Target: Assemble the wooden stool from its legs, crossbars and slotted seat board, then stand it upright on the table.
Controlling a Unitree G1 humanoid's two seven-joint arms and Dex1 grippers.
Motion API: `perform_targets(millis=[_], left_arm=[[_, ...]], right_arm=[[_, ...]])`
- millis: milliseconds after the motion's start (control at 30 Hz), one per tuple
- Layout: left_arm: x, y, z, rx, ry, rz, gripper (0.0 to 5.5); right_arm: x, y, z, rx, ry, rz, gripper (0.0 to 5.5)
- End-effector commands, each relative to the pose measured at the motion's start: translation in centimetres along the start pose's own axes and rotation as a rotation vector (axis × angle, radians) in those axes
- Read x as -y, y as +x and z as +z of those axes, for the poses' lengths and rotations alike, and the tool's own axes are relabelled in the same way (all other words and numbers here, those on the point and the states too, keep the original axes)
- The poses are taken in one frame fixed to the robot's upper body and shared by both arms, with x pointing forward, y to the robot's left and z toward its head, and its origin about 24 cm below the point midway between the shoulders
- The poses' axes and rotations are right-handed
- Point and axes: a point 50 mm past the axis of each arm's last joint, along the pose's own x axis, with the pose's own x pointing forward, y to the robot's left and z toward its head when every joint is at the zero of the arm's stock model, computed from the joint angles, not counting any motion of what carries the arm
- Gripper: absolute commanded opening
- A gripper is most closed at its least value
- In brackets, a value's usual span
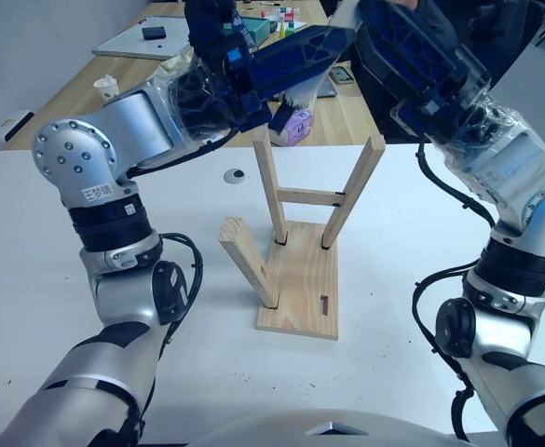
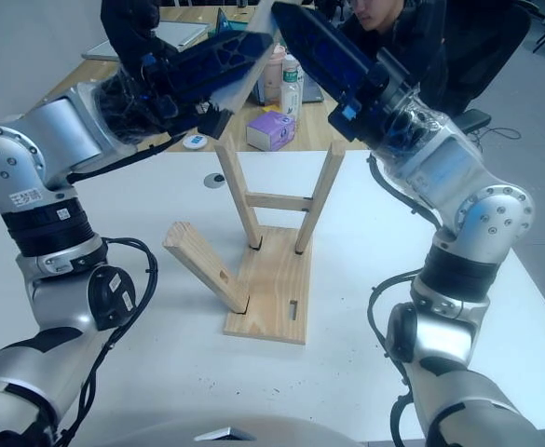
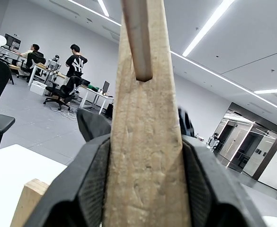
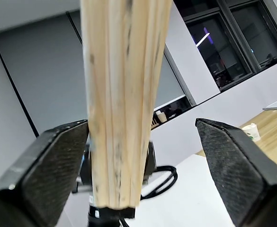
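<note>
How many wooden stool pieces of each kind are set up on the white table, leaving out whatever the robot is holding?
Seat board: 1
Legs: 3 (two upright, one leaning)
Crossbar: 1
Total: 5

No words or numbers can be read, except the letters "NY" on a person's black shirt. A small white label [image 1: 96, 194] on the robot's left arm has tiny print, too small to make out. So does the purple box [image 1: 300, 124] on the far counter [image 1: 67, 93].
</note>
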Motion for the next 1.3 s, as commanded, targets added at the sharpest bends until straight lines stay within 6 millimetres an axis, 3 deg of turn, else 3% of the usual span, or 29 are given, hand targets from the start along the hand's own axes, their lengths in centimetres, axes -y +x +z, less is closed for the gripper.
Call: perform_targets(millis=[33, 133, 267, 633, 1000, 1033, 1167, 1300], left_arm=[[0.1, -0.5, -0.6, -0.028, -0.011, 0.005, 2.01], [-0.1, -0.6, -0.9, -0.032, -0.024, 0.011, 2.01], [0.0, -0.4, -1.2, -0.027, -0.021, 0.016, 2.01], [0.4, 0.0, -1.2, -0.032, -0.02, -0.005, 2.01], [-0.1, -0.1, -1.5, -0.046, -0.001, 0.048, 2.01], [-0.3, -0.2, -1.5, -0.061, 0.005, 0.068, 2.38], [-0.4, -1.1, -0.6, -0.062, 0.023, 0.092, 3.02], [-0.2, -2.4, -0.9, -0.097, 0.036, 0.089, 3.49]], right_arm=[[-0.5, 0.5, 1.3, 0.045, 0.093, 0.035, 4.09], [-0.5, 0.4, 1.9, 0.043, 0.138, 0.037, 4.09], [-0.2, 0.5, 0.7, -0.054, 0.185, 0.012, 4.09], [-0.2, 0.8, 0.6, 0.009, 0.287, 0.027, 2.29], [-0.3, 0.6, 0.4, -0.004, 0.274, 0.016, 2.22], [-0.2, 0.6, 0.4, -0.003, 0.269, 0.003, 2.22], [0.2, 0.4, 0.7, 0.008, 0.237, -0.038, 2.1], [1.3, -0.8, 1.1, 0.014, 0.082, -0.109, 2.07]])
